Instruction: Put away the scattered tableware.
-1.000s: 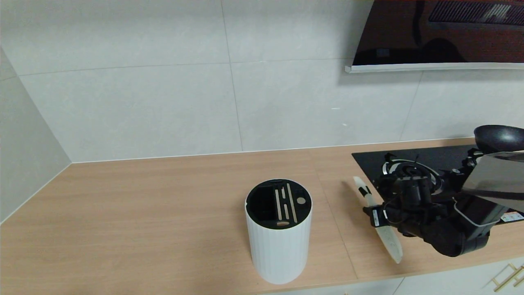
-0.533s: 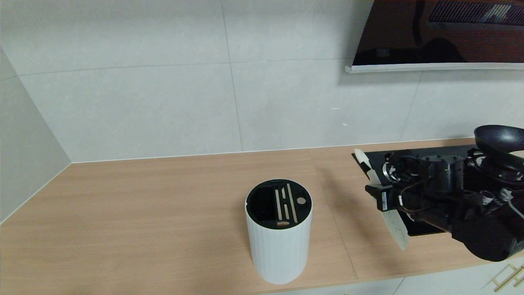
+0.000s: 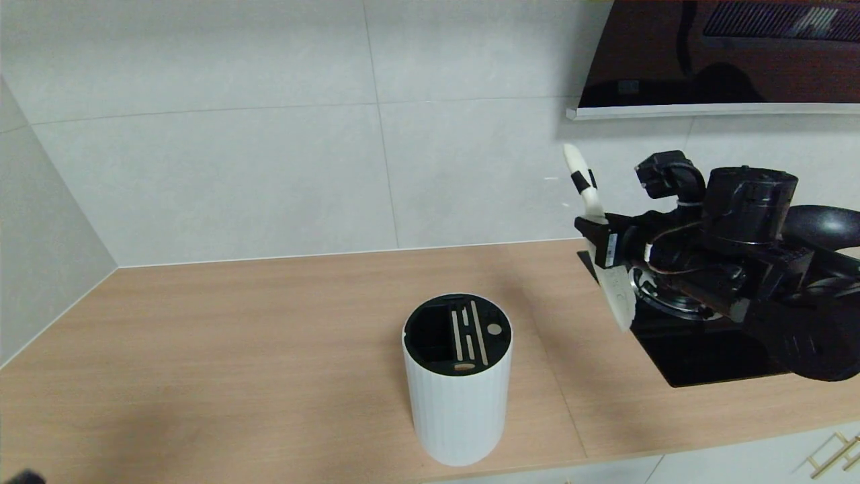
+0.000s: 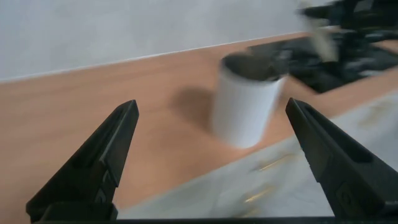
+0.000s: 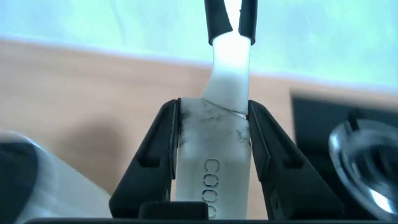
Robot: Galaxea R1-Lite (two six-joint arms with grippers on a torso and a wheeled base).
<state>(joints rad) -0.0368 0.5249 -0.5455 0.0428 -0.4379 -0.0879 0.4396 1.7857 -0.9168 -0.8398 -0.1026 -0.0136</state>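
A white ceramic knife (image 3: 600, 242) with a black band on its handle is held in the air by my right gripper (image 3: 601, 243), shut on it near where blade meets handle. The knife points handle up, blade down, above the hob's left edge. In the right wrist view both fingers (image 5: 163, 155) clamp the white knife (image 5: 219, 155). A white ribbed cylindrical holder (image 3: 459, 383) with a black slotted top stands on the wooden counter, left of and below the knife. My left gripper (image 4: 208, 162) is open, well away from the holder (image 4: 244, 106), which sits beyond its fingers.
A black gas hob (image 3: 699, 349) is set in the counter (image 3: 235, 336) at the right, with a black pan (image 3: 823, 228) on its far burner. A dark range hood (image 3: 719, 60) hangs on the tiled wall above. Cabinet fronts with gold handles (image 3: 833, 454) lie below the counter edge.
My right gripper has lifted the knife off the counter and raised it, swinging the handle upward, to a spot higher and farther back over the hob's left edge. The holder has not moved.
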